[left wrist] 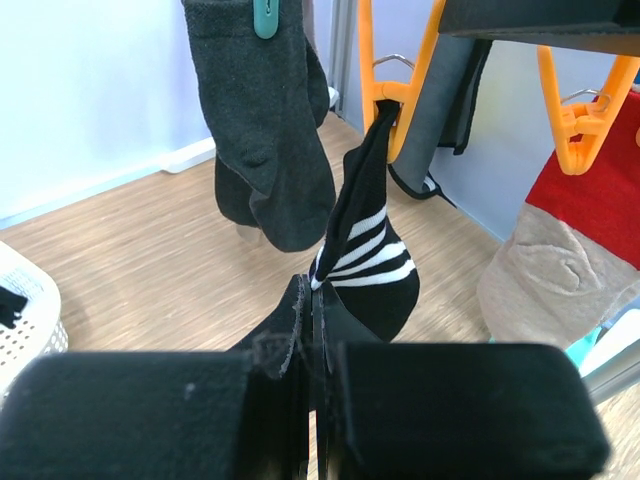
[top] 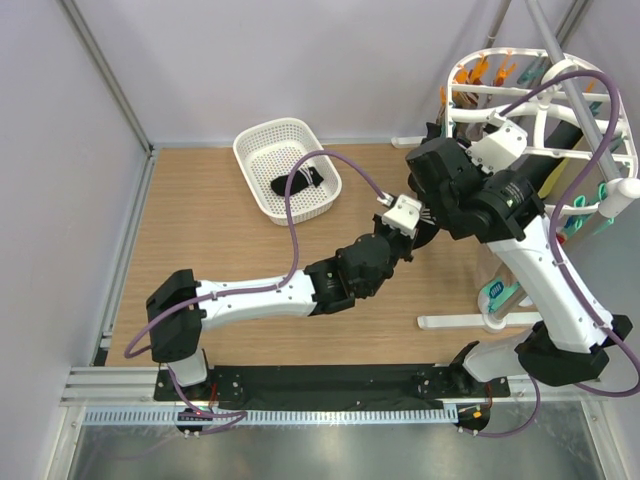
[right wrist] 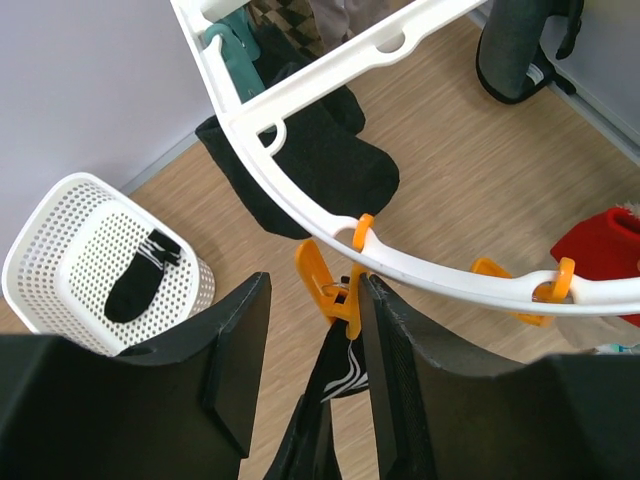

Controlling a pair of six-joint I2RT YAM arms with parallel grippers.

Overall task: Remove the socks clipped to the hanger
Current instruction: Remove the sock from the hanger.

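Working at the rim of the hanger, we are judging the job to be only just begun. One black sock is lying in the basket, well apart from the hanger on the worktop, so we are counting that one as done.

We are now dealing with the striped sock, which is hanging under the hanger's rim from an orange peg. The left gripper is clenched on the sock's lower end, below the hanger. The right gripper is straddling the peg just under the rim. Its jaws are standing apart, one finger against the peg and the other a little off it, so it is grasping nothing. The peg is, as far as we are seeing, still biting the sock's top.

Most of the work is waiting. A grey sock and a red-and-beige sock are dangling from the hanger beside the striped one. More are showing further in.
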